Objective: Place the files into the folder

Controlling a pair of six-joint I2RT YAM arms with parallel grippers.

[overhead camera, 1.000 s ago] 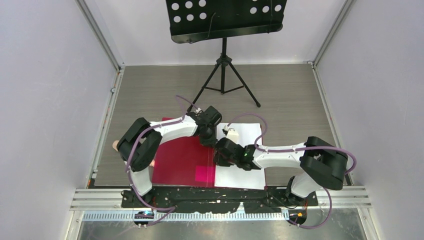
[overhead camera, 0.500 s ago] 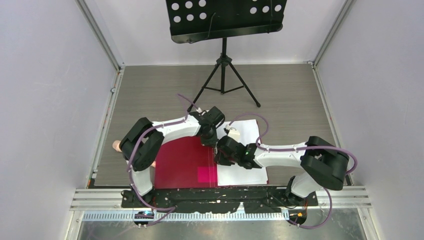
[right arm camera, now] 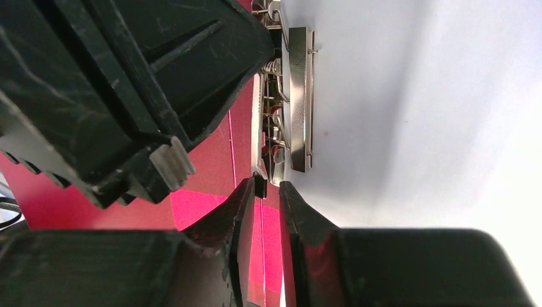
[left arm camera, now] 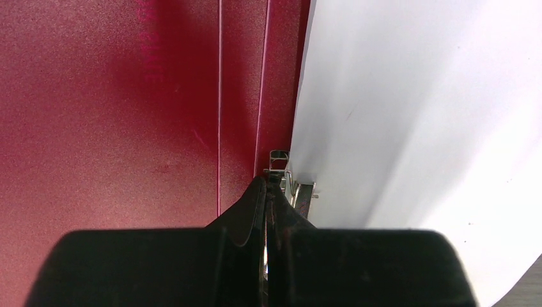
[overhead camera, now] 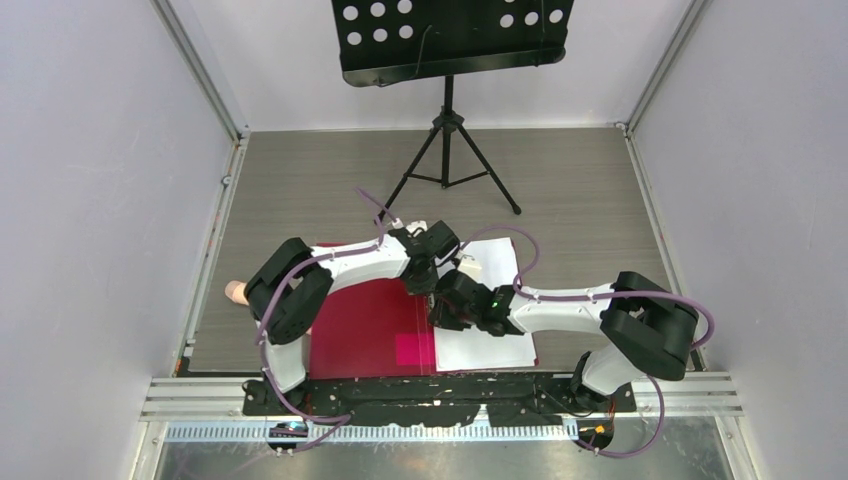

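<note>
Grey floor holds folder (overhead camera: 365,325); both grippers (overhead camera: 428,282) (overhead camera: 447,305) meet at its spine beside files (overhead camera: 495,345).

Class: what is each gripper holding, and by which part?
The left gripper appears to pinch the folder's metal clip by its end; the right gripper straddles it, open.

The folder (left arm camera: 115,115) is seen as fine-grained, faintly sheened crimson plastic. Its spring clip (right arm camera: 297,96) is shown as bright, knurled metal. The files (left arm camera: 415,109) appear as smooth matt paper. The tabletop (overhead camera: 560,170) is finished in grey wood grain.
</note>
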